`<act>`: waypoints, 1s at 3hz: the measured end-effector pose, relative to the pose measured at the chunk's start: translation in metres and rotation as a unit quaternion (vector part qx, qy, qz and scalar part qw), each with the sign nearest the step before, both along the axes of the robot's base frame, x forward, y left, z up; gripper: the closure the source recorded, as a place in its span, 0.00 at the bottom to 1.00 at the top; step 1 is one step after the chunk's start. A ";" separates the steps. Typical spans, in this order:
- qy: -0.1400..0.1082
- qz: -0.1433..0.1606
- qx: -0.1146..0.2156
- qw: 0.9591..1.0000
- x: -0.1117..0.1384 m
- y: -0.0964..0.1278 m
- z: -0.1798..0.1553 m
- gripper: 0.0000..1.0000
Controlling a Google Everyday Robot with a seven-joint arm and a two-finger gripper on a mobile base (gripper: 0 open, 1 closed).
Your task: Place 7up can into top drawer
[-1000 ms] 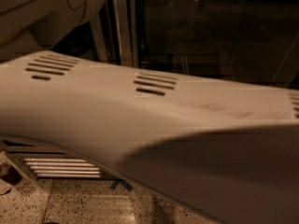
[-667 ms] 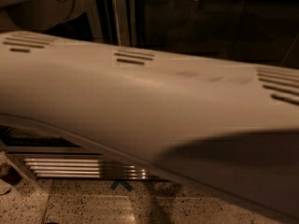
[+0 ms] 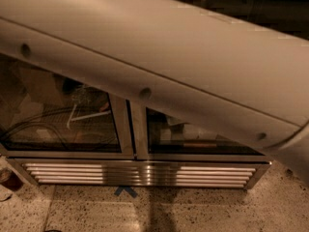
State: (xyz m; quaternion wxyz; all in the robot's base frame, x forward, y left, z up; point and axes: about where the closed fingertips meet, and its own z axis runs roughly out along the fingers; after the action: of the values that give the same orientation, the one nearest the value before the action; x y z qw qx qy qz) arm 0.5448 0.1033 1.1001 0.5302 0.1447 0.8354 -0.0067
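My own arm's pale casing [image 3: 159,57] fills the upper half of the camera view, running from the top left down to the right edge. The gripper is out of view. The 7up can and the top drawer are both out of view.
Below the arm stands a glass-fronted cabinet [image 3: 130,129] with two panes and a metal post between them. A slatted metal grille [image 3: 140,174] runs along its base. In front lies speckled floor [image 3: 203,211] with a blue tape mark [image 3: 125,191].
The arm casing has swung upward and rotated: its vent slots are gone from sight, and the cabinet's glass front and grille below now show.
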 end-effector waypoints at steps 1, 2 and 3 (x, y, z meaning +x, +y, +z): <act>0.067 0.021 0.065 0.995 0.010 0.020 -0.012 0.00; 0.041 0.054 0.042 0.997 0.005 0.030 0.006 0.00; 0.028 0.074 0.032 0.996 -0.002 0.036 0.018 0.00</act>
State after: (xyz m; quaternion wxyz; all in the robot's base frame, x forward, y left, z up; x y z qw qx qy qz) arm 0.5424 0.1388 1.1185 0.5007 0.0994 0.8581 0.0548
